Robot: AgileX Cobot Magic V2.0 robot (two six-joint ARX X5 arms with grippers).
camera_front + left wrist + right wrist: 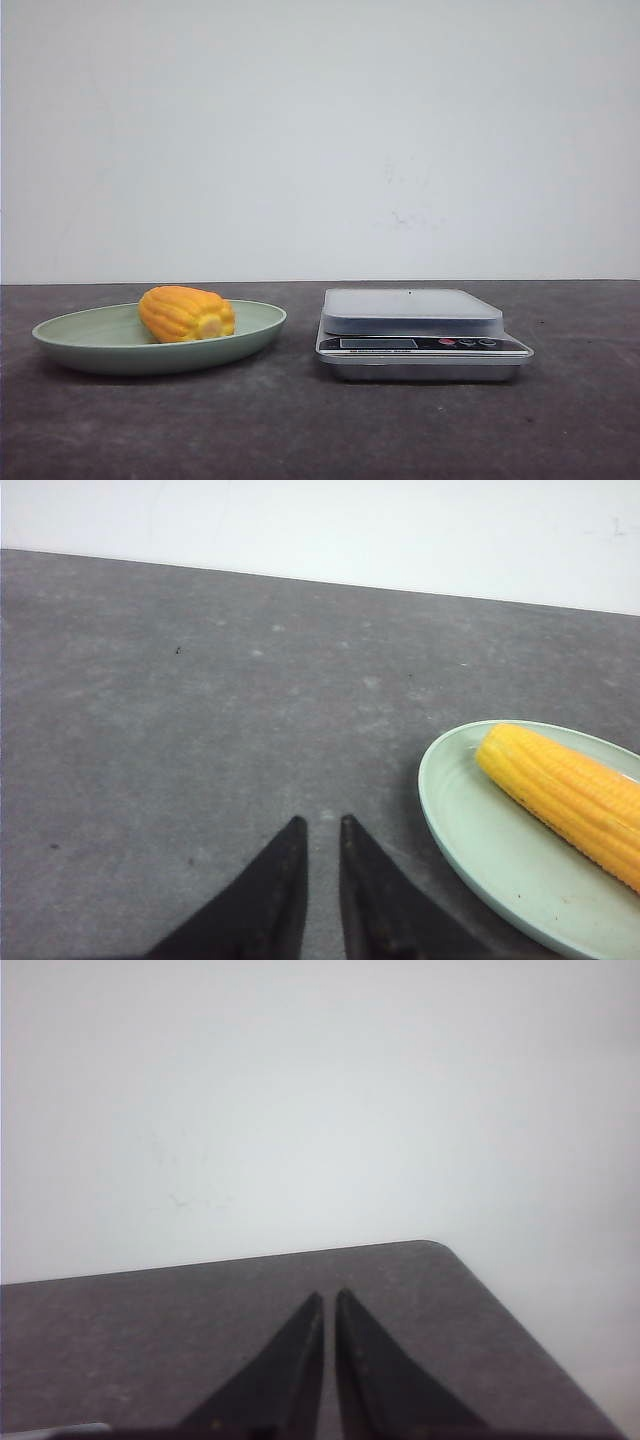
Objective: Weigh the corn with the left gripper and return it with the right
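The yellow-orange corn (186, 313) lies on its side in a pale green plate (70, 340) at the left of the table. A silver kitchen scale (420, 335) stands to the right of the plate, and its platform is bare. Neither arm shows in the front view. In the left wrist view my left gripper (322, 822) hovers over bare table beside the plate (480, 840). Its jaws are nearly together with nothing between them. My right gripper (328, 1295) is shut and empty, pointing at the table's far corner.
The table is dark grey with a white wall behind it. In the right wrist view the table's rounded corner (430, 1245) and its side edge lie just beyond the right gripper.
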